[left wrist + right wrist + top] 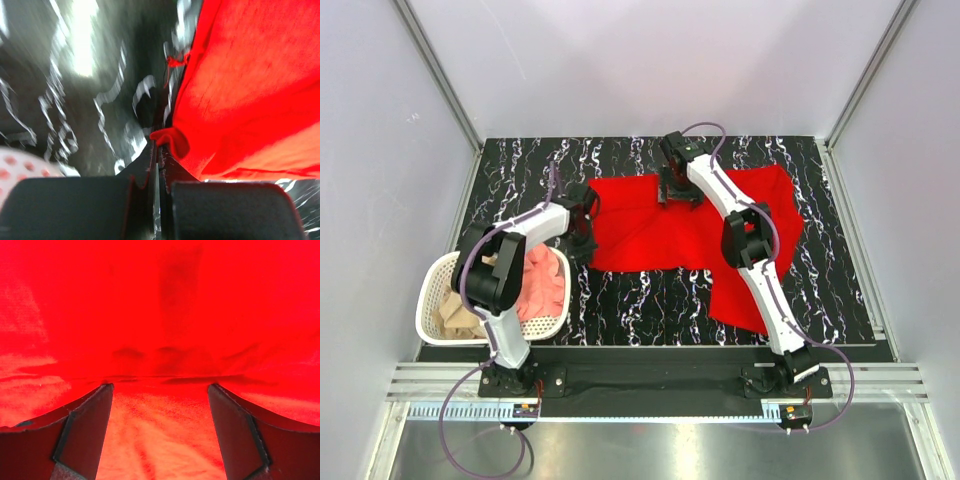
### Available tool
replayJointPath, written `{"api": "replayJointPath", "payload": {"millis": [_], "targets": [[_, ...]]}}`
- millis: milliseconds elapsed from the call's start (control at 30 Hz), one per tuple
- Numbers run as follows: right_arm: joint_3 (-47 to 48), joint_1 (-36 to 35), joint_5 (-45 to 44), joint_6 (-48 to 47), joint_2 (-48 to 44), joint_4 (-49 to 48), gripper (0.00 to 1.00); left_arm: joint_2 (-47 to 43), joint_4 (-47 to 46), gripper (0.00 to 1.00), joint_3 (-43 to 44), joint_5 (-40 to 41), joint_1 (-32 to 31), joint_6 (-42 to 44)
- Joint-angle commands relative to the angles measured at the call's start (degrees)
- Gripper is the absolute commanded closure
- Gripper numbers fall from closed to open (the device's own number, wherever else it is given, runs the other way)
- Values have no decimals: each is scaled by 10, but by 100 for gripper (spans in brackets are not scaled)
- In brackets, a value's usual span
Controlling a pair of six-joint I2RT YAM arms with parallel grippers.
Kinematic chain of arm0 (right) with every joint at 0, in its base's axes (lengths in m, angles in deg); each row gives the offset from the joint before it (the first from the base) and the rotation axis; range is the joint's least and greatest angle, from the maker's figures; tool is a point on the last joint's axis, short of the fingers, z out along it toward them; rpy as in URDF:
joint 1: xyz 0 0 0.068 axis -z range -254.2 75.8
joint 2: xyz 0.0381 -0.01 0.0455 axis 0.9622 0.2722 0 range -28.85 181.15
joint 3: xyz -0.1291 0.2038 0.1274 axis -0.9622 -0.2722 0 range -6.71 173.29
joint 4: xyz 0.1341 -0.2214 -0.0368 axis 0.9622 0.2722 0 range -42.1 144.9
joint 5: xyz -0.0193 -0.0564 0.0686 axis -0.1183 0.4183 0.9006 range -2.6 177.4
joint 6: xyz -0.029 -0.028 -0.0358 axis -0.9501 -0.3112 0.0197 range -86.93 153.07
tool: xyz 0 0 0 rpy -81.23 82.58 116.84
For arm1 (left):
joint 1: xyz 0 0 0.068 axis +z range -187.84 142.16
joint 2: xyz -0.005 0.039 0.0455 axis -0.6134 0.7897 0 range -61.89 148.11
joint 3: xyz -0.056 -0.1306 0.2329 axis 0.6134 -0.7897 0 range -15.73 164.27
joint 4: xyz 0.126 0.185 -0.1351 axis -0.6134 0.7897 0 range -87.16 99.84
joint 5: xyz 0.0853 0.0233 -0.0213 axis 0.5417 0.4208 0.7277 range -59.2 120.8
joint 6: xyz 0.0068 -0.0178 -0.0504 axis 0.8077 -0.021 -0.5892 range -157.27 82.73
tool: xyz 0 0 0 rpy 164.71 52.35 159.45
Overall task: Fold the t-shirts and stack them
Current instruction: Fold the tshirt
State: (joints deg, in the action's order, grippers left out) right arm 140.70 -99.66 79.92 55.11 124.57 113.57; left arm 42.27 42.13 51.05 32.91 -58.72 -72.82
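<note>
Clamps the left pincer (159,150) on the left edge of the bright red soft cloth t-shirt (660,235) spread on the black white-veined tabletop (620,300), sets the right pincer (160,390) wide apart over the cloth inside its far edge; seems light and limp, so best taken at edges.

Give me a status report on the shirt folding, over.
Left gripper shut on red t-shirt edge. Right gripper open over the cloth. Pink shirt, tan shirt in basket, nothing blocking.
</note>
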Motion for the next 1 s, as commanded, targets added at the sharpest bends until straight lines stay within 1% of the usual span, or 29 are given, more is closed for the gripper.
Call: {"api": "replayJointPath", "payload": {"millis": [0, 133, 200, 233, 267, 333, 367, 400, 433, 467, 500, 533, 567, 600, 633, 667, 700, 733, 767, 800, 833, 867, 933, 967], "targets": [[35, -5, 40, -3, 46, -46, 15, 32, -15, 100, 62, -2, 37, 20], [62, -4, 94, 16, 40, -63, 13, 80, 3, 100, 134, 12, 76, 41], [90, -2, 125, 29, 29, -40, 12, 92, 19, 100, 174, 20, 83, 53], [90, 3, 130, 35, 1, -31, 11, 97, 22, 100, 181, 19, 88, 58], [69, 5, 131, 40, -20, -10, 9, 98, 22, 100, 188, 17, 88, 67], [27, 9, 115, 33, -71, 8, 8, 98, 18, 100, 193, -3, 88, 75], [-24, 17, 94, 21, -132, 16, 7, 96, 10, 100, 189, -16, 88, 85], [-49, 22, 91, 17, -164, 34, 6, 94, 6, 100, 185, -43, 88, 88], [-76, 29, 92, 13, -227, 44, 5, 92, 1, 100, 172, -53, 88, 92], [-134, 49, 117, 4, -259, 62, 5, 86, -6, 100, 164, -62, 88, 99], [-165, 58, 130, 1, -289, 74, 5, 80, -11, 100, 154, -75, 88, 101], [-198, 69, 155, -1, -347, 85, 6, 74, -17, 100, 136, -80, 88, 101], [-266, 83, 166, -2, -376, 106, 7, 68, -27, 100, 123, -85, 88, 103], [-309, 107, 172, 4, -408, 108, 8, 55, -33, 100, 114, -93, 88, 103], [-356, 118, 176, 9, -477, 104, 9, 48, -38, 100, 106, -96, 88, 104], [-450, 127, 179, 19, -514, 78, 9, 43, -45, 100, 93, -99, 88, 106], [-496, 144, 176, 27, -552, 66, 11, 35, -47, 100, 87, -106, 88, 106], [-538, 151, 169, 40, -616, 55, 13, 32, -50, 100, 82, -110, 88, 107], [-608, 159, 173, 61, -644, 45, 14, 28, -54, 100, 76, -113, 88, 109], [-641, 168, 180, 73, -668, 39, 16, 25, -54, 100, 74, -119, 88, 109], [-676, 188, 194, 98, -714, 34, 21, 20, -55, 100, 71, -122, 87, 109], [-738, 194, 200, 110, -734, 16, 23, 18, -58, 100, 68, -125, 87, 109], [-795, 210, 201, 135, -786, 2, 27, 11, -60, 100, 64, -129, 86, 110], [-843, 214, 200, 157, -799, -10, 30, 10, -61, 100, 63, -132, 86, 109]]}}
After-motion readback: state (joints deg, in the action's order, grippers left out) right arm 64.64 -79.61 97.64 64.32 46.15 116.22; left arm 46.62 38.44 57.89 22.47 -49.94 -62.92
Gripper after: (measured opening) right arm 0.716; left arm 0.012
